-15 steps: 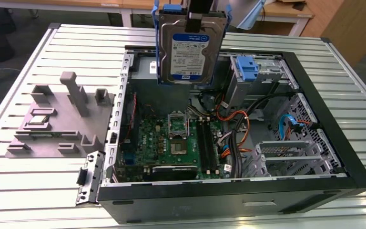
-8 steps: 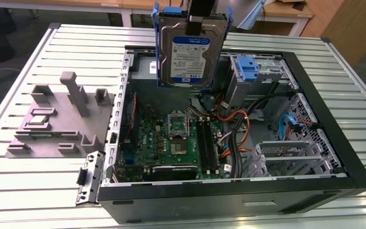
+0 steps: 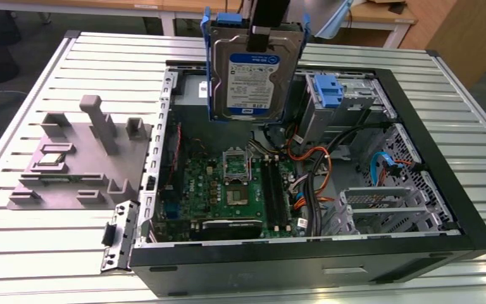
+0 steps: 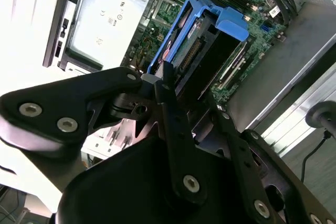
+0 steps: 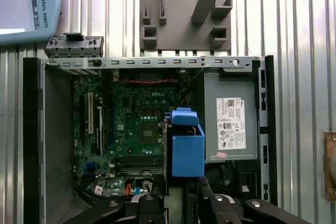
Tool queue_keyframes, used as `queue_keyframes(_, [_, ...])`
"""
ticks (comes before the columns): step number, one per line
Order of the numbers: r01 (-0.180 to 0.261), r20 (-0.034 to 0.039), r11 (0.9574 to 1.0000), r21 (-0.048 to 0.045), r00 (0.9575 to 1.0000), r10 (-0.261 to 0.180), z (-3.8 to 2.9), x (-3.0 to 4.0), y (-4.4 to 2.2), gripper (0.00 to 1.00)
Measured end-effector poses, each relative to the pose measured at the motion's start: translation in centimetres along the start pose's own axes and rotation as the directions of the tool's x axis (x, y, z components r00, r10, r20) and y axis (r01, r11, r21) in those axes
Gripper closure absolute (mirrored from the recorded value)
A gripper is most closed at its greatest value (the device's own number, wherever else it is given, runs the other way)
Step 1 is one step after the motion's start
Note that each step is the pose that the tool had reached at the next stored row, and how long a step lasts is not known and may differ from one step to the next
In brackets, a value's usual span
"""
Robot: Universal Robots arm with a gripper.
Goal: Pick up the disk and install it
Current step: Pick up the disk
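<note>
The disk, a silver-grey hard drive with a white-and-blue label and a blue carrier frame, hangs upright above the rear of the open computer case. My gripper is shut on its top edge. In the second wrist view the disk is seen end-on past the dark fingers, over the motherboard. In the first wrist view the blue frame of the disk stands between the motherboard and the power-supply box, with the gripper clamped on it.
Inside the case lie a green motherboard, cables, a metal drive cage and a blue plastic bracket. A grey power-supply box sits at one end. A grey fixture block stands on the slatted table.
</note>
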State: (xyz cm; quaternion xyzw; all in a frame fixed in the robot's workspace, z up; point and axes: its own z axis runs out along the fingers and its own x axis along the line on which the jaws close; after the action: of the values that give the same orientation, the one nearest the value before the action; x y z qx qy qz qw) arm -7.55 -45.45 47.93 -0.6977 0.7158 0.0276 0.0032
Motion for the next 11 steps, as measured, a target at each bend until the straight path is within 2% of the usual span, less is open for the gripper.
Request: queue_keyframes(11, [0.0,0.0,1.0,0.0,1.0,0.0,-0.01,1.67,-0.06,0.65])
